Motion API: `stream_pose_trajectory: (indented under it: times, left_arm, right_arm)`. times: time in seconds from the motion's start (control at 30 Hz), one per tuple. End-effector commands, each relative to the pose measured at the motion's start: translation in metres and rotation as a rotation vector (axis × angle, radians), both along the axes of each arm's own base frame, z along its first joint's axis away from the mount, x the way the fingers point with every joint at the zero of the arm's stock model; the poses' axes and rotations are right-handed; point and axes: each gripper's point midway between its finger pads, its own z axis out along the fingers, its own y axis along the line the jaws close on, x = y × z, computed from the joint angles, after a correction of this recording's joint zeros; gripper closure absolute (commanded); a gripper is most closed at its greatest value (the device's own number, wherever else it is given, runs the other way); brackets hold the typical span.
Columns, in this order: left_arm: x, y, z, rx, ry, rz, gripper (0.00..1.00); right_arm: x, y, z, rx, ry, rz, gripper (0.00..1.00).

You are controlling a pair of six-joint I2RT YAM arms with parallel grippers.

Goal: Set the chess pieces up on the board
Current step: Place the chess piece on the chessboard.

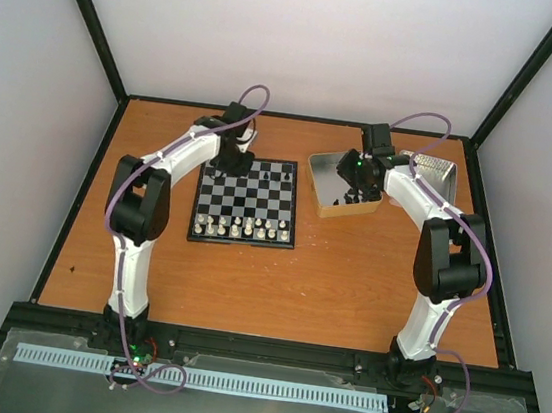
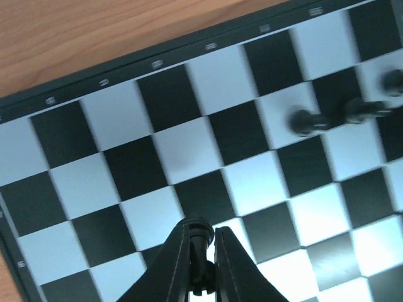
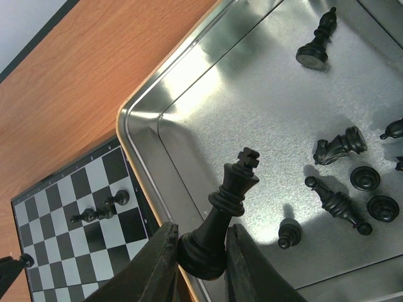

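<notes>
Left hand (image 2: 200,242): closed tight on a small black piece (image 2: 197,228), over the board (image 2: 189,151).
Right hand (image 3: 203,246): clamped on the base of a black king (image 3: 234,189), tilted, above the tin tray (image 3: 252,107).
On the board: three black pieces (image 2: 305,121) at two o'clock from my left hand.
In the tray: loose pieces (image 3: 337,204) at three o'clock from the king.
Surface (image 1: 276,287): board at eleven o'clock, tray at one o'clock.

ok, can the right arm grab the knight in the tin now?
Probably not yet: the right fingers are shut on the black king. The knight itself lies uncovered in the tin, nothing over it.
</notes>
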Motion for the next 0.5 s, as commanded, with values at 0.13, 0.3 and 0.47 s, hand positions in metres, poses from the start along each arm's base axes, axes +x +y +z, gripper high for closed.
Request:
stream_pose_trajectory:
  times: [0.13,0.3,0.47]
  left_arm:
    - [0.019,0.068,-0.01,0.013,0.042,0.169,0.99]
    - [0.034,0.083,-0.021,-0.018,0.058,0.207,0.99]
    - [0.044,0.088,-0.034,-0.013,0.067,0.22,0.98]
  right_arm:
    - [0.001,-0.004,0.006,-0.034,-0.022,-0.005,0.8]
    - [0.004,-0.005,0.007,-0.039,-0.023,-0.007,0.8]
    - [0.006,-0.004,0.009,-0.043,-0.025,-0.008,0.8]
